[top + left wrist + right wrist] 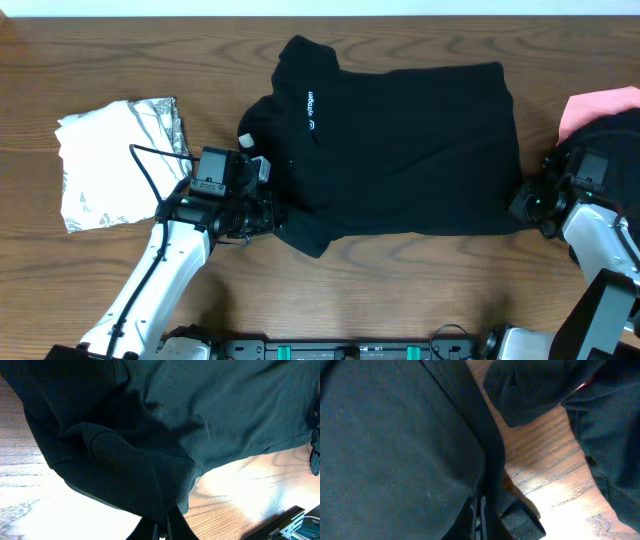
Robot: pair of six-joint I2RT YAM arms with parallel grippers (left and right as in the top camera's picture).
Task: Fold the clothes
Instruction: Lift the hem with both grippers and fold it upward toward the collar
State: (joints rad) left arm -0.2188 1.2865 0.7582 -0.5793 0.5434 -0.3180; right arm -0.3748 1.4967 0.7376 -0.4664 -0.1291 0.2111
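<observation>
A black short-sleeved shirt point(400, 150) with a small white logo point(310, 105) lies spread across the middle of the table. My left gripper point(268, 212) is at its lower left edge. In the left wrist view the left gripper point(163, 530) is shut on a bunched fold of the black shirt point(150, 460). My right gripper point(522, 203) is at the shirt's lower right corner. In the right wrist view the right gripper point(479, 520) is shut, with the hem of the shirt point(395, 450) running in between its fingers.
A folded white, grey-printed garment point(120, 160) lies at the left. At the far right a pink piece point(600, 105) sits by a heap of dark clothes point(615, 135), close to the right arm. The table's front edge runs just below both arms.
</observation>
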